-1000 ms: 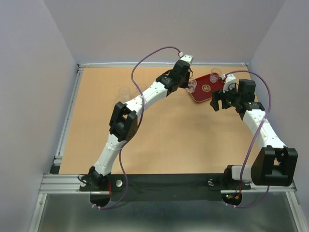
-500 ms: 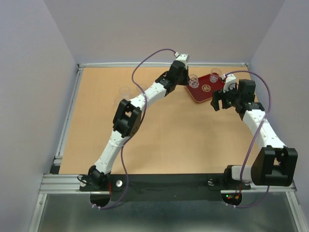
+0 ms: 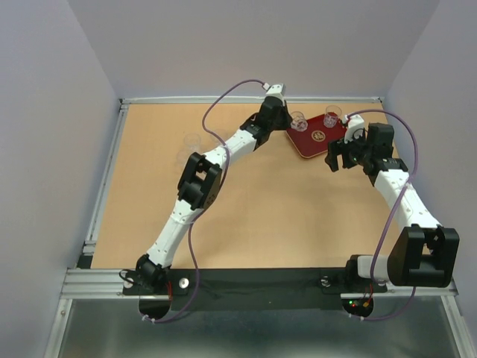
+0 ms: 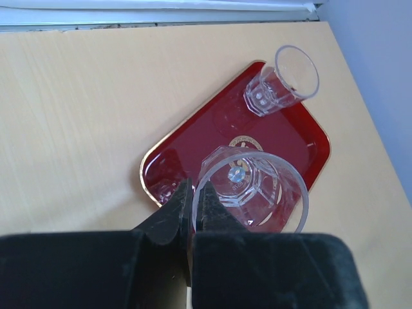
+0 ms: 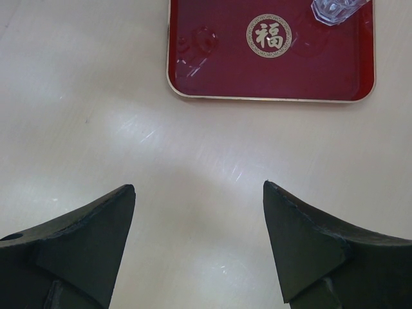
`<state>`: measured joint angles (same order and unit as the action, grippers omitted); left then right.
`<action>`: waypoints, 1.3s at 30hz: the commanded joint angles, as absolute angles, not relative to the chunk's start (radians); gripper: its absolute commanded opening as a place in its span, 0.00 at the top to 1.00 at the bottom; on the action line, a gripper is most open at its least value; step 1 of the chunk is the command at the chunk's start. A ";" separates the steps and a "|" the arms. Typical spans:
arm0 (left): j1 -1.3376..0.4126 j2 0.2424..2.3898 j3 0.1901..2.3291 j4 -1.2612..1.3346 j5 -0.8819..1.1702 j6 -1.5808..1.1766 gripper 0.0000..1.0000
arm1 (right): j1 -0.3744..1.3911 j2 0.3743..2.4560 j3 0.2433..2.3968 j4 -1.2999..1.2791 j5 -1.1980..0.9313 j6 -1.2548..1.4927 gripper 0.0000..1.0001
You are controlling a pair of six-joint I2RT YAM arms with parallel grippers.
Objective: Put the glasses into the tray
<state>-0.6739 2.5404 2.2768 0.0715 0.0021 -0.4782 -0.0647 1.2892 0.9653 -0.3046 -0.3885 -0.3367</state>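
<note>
The dark-red tray lies at the far right of the table. My left gripper is shut on the rim of a clear glass and holds it upright over the tray. In the left wrist view its fingers pinch the rim of the held glass, one inside and one outside, above the tray near its emblem. A second glass stands in the tray's far corner. My right gripper hovers open and empty over bare table, just short of the tray.
Another clear glass stands on the wooden table at the left middle, away from both grippers. The back wall and right wall run close to the tray. A raised rail borders the table's far edge.
My left gripper has carried the glass a little farther back and down, still over the tray's left end. The right arm has stayed still.
</note>
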 commanded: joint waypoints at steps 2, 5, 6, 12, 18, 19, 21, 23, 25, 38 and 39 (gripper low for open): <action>-0.652 2.566 2.344 0.161 -0.005 -0.558 1.00 | -0.066 1.284 0.953 -0.256 -0.384 -0.336 0.15; -0.647 2.586 2.349 0.169 0.024 -0.580 1.00 | -0.066 1.282 0.953 -0.255 -0.387 -0.334 0.15; -0.646 2.591 2.349 0.170 0.028 -0.584 1.00 | -0.066 1.284 0.953 -0.255 -0.385 -0.334 0.15; -0.646 2.608 2.347 0.167 0.009 -0.604 1.00 | -0.066 1.287 0.951 -0.253 -0.388 -0.336 0.15; -0.644 2.618 2.350 0.166 0.008 -0.614 0.92 | -0.066 1.290 0.950 -0.252 -0.387 -0.337 0.15; -0.646 2.619 2.352 0.166 0.008 -0.615 0.90 | -0.066 1.290 0.950 -0.250 -0.387 -0.336 0.15; -0.644 2.620 2.350 0.167 0.008 -0.617 0.86 | -0.066 1.292 0.950 -0.252 -0.388 -0.337 0.15; -0.644 2.622 2.350 0.166 0.009 -0.618 0.83 | -0.066 1.292 0.950 -0.252 -0.388 -0.337 0.15; -0.646 2.623 2.352 0.167 0.009 -0.620 0.82 | -0.066 1.290 0.951 -0.252 -0.387 -0.336 0.15; -0.644 2.603 2.356 0.169 0.017 -0.620 0.62 | -0.064 1.289 0.948 -0.252 -0.384 -0.339 0.15; -0.646 2.600 2.356 0.169 0.020 -0.618 0.60 | -0.066 1.289 0.948 -0.252 -0.385 -0.337 0.15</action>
